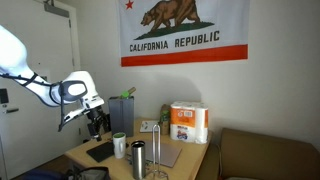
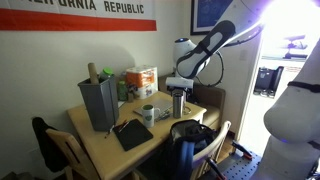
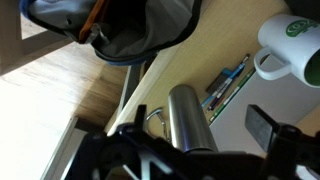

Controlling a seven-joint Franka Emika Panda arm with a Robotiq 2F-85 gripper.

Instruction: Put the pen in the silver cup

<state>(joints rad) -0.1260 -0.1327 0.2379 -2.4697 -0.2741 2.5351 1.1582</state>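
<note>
In the wrist view pens (image 3: 228, 83) lie side by side on the table at the edge of a pale sheet, between a tall steel cylinder (image 3: 188, 122) and the white cup (image 3: 296, 42). The cup is short and pale with a dark green rim and stands upright. It also shows in both exterior views (image 1: 119, 146) (image 2: 148, 114). My gripper (image 3: 203, 128) is open and empty. It hangs to one side of the steel cylinder, with the pens just beyond it. The gripper shows in both exterior views (image 1: 95, 122) (image 2: 178, 92).
A dark backpack (image 3: 120, 25) sits at the table edge (image 2: 190, 135). A black notebook (image 2: 132, 133), a grey bin (image 2: 100, 105) and a paper-towel pack (image 1: 188, 122) are on the table. The steel cylinder (image 1: 138, 160) stands near the front edge.
</note>
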